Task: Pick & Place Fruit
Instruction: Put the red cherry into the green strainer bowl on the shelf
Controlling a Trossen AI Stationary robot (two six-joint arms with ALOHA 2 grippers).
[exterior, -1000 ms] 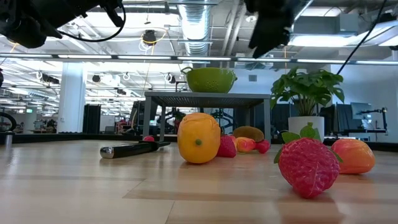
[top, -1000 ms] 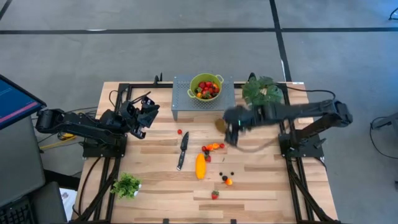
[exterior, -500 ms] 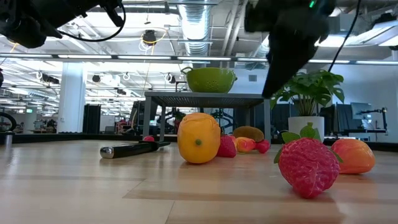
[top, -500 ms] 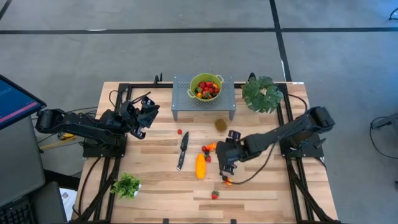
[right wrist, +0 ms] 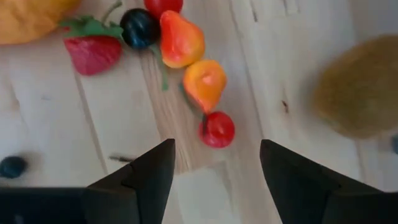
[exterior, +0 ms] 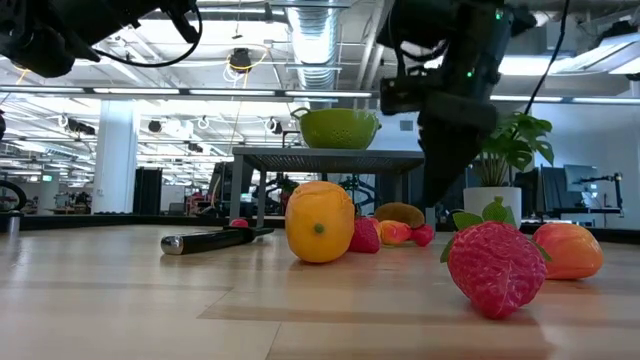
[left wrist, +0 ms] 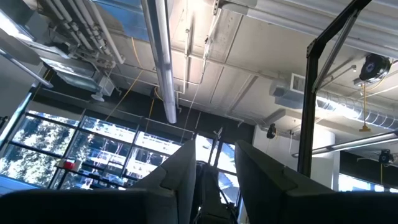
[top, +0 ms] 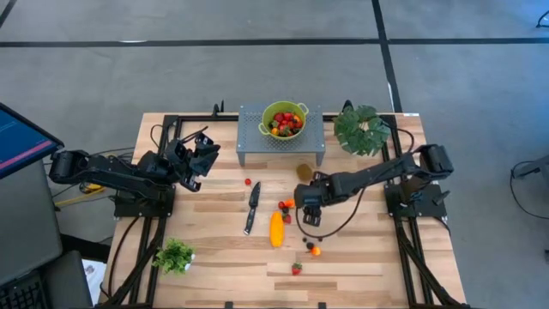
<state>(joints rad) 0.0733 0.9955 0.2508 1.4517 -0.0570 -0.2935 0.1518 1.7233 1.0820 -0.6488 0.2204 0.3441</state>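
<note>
— Fruit from above?
— Clustered mid-desk; the right claw hovers over it, the left claw waits at the desk's left.
— Right wrist?
— Fingers spread wide above a red ball, nothing held.
— Left wrist?
— Fingers narrowly parted, holding nothing, pointed at the ceiling.

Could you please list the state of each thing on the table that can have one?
green bowl: upright on the grey stand, holding fruit.
right gripper: open, empty, above the loose fruit cluster.
left gripper: raised off the table, holding nothing.
knife: lying flat.
long yellow fruit: lying on the table.
</note>
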